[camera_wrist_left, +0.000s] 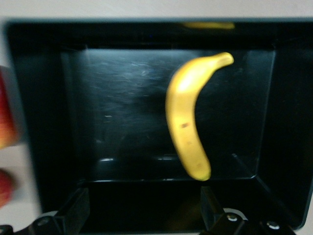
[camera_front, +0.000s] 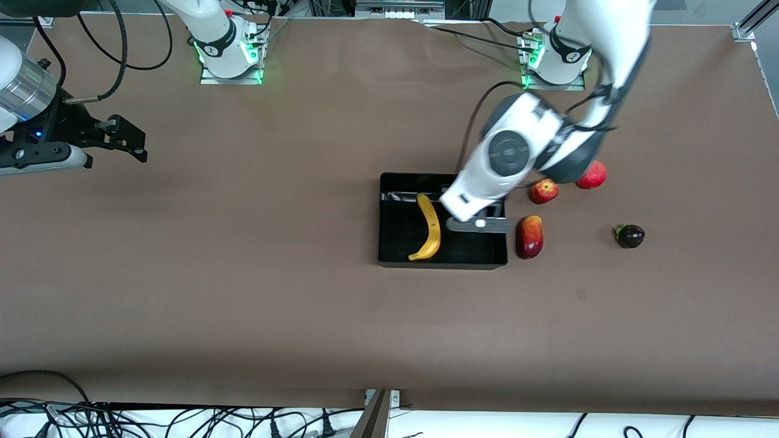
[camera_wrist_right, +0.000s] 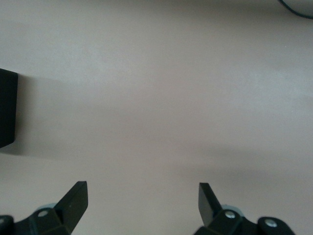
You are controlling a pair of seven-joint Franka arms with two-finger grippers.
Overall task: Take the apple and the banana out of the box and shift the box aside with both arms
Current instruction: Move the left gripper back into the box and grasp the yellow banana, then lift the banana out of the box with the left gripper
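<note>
Front view, banana [camera_front: 428, 228] in box [camera_front: 389, 243], left tool [camera_wrist_left: 144, 213] spread above it, right tool [camera_wrist_right: 142, 203] spread, waiting.

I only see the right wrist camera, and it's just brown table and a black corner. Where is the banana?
Observer: The banana lies inside the black box, on its floor.
Operator: My right gripper is open over bare table, waiting. Is the other arm holding the banana?
Observer: No. The left gripper hangs open over the box, and the banana lies free below it.
Operator: Is the apple in the box too?
Observer: No. The red apple sits on the table outside the box, toward the left arm's end.
</note>
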